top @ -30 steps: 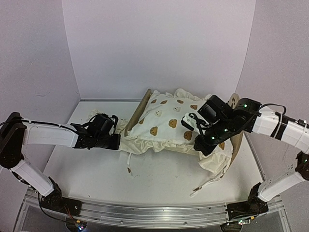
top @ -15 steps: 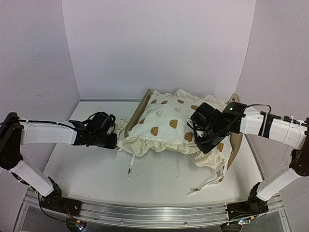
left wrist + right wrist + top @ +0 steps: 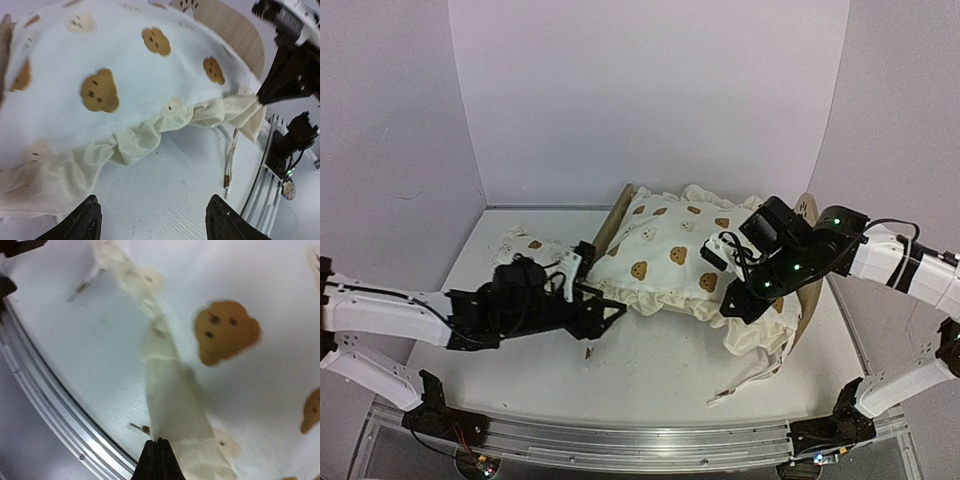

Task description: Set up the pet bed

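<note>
The left fingers (image 3: 152,225) stand wide apart with nothing between them, well above bare tabletop (image 3: 165,190) just short of the ruffled near edge of the cushion (image 3: 125,75). From above, the left fingers (image 3: 610,318) point right toward that ruffle, close to it but apart, and a loose tie (image 3: 588,350) lies on the tabletop just in front of them.

The right fingers (image 3: 158,452) are pressed together on a strip of the cushion's ruffle, which runs up from their tips to the bear-print top. From above, the right fingers (image 3: 730,308) sit at the cushion's (image 3: 670,255) near right corner, where the fabric hangs in a fold and a second tie (image 3: 725,395) trails toward the near edge.

The pet bed (image 3: 610,225) stands at the far middle of the tabletop (image 3: 660,370), almost wholly covered by the cushion. Only its left wooden rail and the rounded headboard (image 3: 807,210) on the right show. The left wrist view catches the headboard (image 3: 225,25) behind the cushion.

A small pillow (image 3: 525,245) lies at the far left, beside the left arm. Between the cushion's near ruffle and the metal rail (image 3: 620,440) along the near edge there is a broad band of open tabletop. The side walls close in near the headboard on the right and past the pillow on the left.
</note>
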You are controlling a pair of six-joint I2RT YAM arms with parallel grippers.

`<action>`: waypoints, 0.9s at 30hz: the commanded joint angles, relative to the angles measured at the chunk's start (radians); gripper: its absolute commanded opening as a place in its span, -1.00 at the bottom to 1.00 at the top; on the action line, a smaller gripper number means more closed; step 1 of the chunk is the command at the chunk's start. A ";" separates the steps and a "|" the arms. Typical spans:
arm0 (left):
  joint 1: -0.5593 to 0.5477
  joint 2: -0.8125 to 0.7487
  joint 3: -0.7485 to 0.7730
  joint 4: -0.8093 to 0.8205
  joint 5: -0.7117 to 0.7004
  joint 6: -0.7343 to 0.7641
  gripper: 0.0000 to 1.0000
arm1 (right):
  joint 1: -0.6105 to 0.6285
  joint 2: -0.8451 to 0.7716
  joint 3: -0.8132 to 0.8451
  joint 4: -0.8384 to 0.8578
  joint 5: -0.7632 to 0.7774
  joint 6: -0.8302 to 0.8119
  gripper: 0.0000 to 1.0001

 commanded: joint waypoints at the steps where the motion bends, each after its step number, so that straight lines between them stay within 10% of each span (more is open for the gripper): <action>1: -0.081 0.285 0.096 0.247 -0.111 0.099 0.46 | -0.001 0.080 0.076 -0.264 0.410 0.143 -0.83; 8: -0.106 0.523 0.232 0.302 -0.382 0.187 0.66 | -0.001 -0.048 0.054 -0.157 0.239 0.193 -0.17; 13: -0.114 0.616 0.279 0.360 -0.527 0.243 0.57 | 0.003 -0.091 0.046 -0.031 0.083 0.143 -0.12; 16: -0.114 0.645 0.295 0.384 -0.630 0.267 0.34 | 0.006 -0.082 0.039 0.056 0.008 0.131 -0.13; 21: -0.121 0.497 0.277 0.283 -0.456 0.279 -0.86 | 0.033 -0.020 0.050 0.131 -0.057 0.079 -0.04; 27: -0.109 0.347 0.274 -0.009 -0.124 0.264 -1.00 | 0.143 0.037 0.003 0.267 0.059 -0.118 0.31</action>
